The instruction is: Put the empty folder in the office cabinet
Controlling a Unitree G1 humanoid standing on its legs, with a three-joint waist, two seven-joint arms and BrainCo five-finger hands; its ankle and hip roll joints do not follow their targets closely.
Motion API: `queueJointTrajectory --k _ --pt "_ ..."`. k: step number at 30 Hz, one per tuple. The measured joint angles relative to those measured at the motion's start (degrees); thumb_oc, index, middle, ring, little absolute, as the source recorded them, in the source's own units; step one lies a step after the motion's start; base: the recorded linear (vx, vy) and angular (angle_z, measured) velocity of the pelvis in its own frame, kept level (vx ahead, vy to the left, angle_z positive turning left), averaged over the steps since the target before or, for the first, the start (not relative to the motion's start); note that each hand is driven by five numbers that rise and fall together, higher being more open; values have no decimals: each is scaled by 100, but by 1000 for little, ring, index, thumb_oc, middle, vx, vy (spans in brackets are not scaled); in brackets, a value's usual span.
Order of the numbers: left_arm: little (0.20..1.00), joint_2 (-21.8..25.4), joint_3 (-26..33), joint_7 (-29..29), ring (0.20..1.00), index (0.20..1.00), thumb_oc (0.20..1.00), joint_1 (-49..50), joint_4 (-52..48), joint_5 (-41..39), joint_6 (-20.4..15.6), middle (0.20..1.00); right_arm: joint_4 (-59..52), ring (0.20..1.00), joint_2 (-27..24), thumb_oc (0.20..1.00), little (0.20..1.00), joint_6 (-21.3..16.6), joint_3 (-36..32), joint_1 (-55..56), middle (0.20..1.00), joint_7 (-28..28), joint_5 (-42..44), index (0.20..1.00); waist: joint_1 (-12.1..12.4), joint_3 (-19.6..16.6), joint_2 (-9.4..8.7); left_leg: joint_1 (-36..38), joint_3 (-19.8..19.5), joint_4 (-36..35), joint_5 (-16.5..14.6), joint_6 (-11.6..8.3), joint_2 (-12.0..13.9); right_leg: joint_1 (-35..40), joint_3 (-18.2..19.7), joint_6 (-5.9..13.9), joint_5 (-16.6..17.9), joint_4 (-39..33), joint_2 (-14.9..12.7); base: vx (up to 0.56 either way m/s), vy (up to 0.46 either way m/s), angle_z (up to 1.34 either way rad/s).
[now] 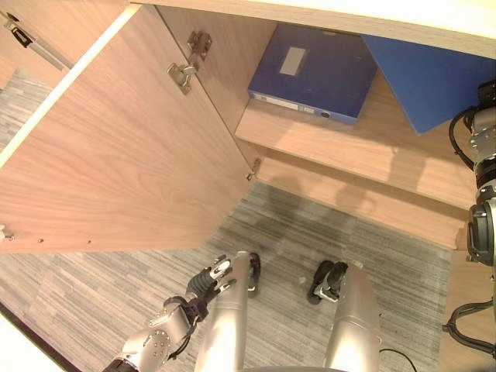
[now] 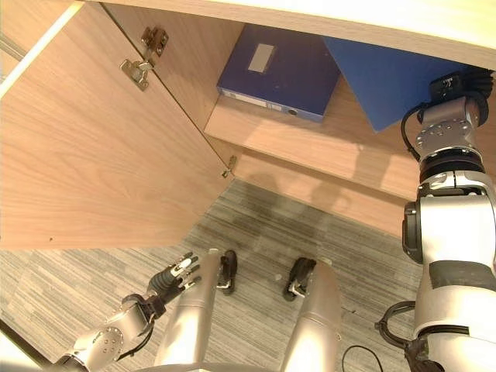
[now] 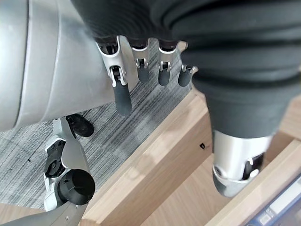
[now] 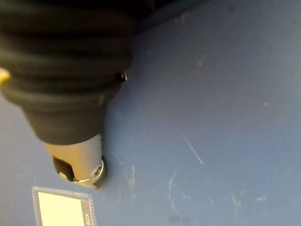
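blue folder (image 2: 387,77) sits tilted at the right of the cabinet shelf (image 1: 364,147), its far part under the cabinet top, with the right hand (image 4: 77,162) against its face; a second blue folder (image 1: 310,74) already lies flat on the shelf to its left. the step in hand looks like the final seating of the folder, and to do it well the right arm should move it to the right, keeping it clear of the flat folder beside it so the two do not jam, then lower it until it rests fully on the wood before letting go. in the right wrist view the thumb lies on or just over the blue cover beside a pale label (image 4: 61,207), but the fingers are hidden, so i cannot tell whether the hand is clamped on the folder or only pressing it. the left hand (image 1: 211,277) hangs low near the carpet (image 1: 294,232), well away from the shelf, fingers relaxed and apart with nothing in them. the wooden door (image 1: 116,155) stands wide open at the left, so it should not hinder the move
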Motion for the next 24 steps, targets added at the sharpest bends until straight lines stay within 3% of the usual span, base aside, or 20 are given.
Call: queueJointTrajectory --k 4,10,13,19,24 --pt "1000 126 -30 87 1000 1000 1000 1 12 -1 0 1000 6 200 138 200 200 -259 -512 -1 200 -243 385 200 15 1 2 -33 9 87 -33 45 0 0 0 -2 -3 32 -12 0 0 0" --pt "1000 144 -30 162 1000 1000 1000 6 151 -1 -12 1000 -25 200 229 200 200 -997 -1454 2 200 -551 1095 200 37 17 88 -44 62 183 -90 78 0 3 32 -1 -49 100 -39 -1 6 0" --pt "1000 141 -52 207 1000 1000 1000 8 222 -1 -14 1000 -76 200 242 200 200 -1232 -1629 24 200 -584 1142 200 5 27 234 -26 71 245 -130 105 8 4 46 -9 -48 128 -42 -1 12 0" --pt "1000 141 -99 239 1000 1000 1000 10 271 0 -60 1000 -749 200 399 200 200 -1739 -2232 614 200 -684 1302 200 -24 43 313 34 141 313 -202 156 44 3 130 -5 -72 188 -25 -2 21 -4" --pt "1000 144 -97 233 1000 1000 1000 27 301 1 -82 1000 -745 200 353 200 200 -1926 -2343 681 200 -763 1304 200 -85 43 313 11 150 334 -235 153 59 4 145 8 -82 186 -11 -4 7 -2"
